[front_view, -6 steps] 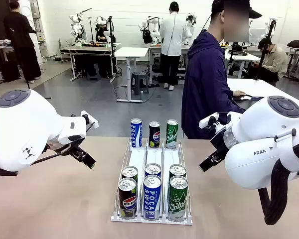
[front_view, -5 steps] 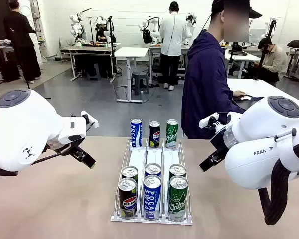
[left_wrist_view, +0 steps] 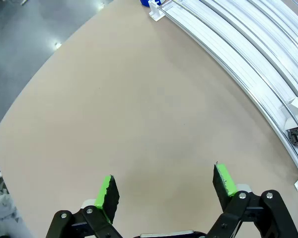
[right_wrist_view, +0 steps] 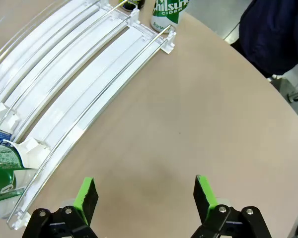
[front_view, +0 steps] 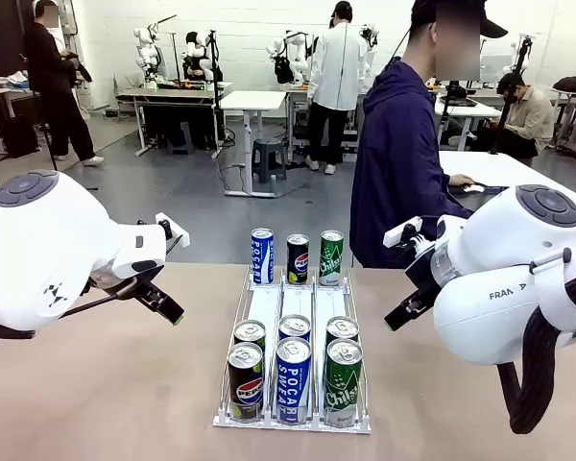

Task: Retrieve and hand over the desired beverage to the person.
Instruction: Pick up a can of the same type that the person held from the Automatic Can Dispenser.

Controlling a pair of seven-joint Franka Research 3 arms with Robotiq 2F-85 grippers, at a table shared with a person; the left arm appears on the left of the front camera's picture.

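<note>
White three-lane rack (front_view: 266, 309) of close-packed cans (front_view: 294, 379); left gripper (left_wrist_view: 165, 184) and right gripper (right_wrist_view: 145, 194) stand spread, empty; risk: nudging neighbouring cans, or picking an unwanted flavour.

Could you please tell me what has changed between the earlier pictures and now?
Nothing on the table visibly changed. Farther back, a person in black stepped slightly rightward. The left gripper and right gripper stay open and empty beside the can rack, the cans keep their places, and the person in the navy jacket stays at the far side.
</note>
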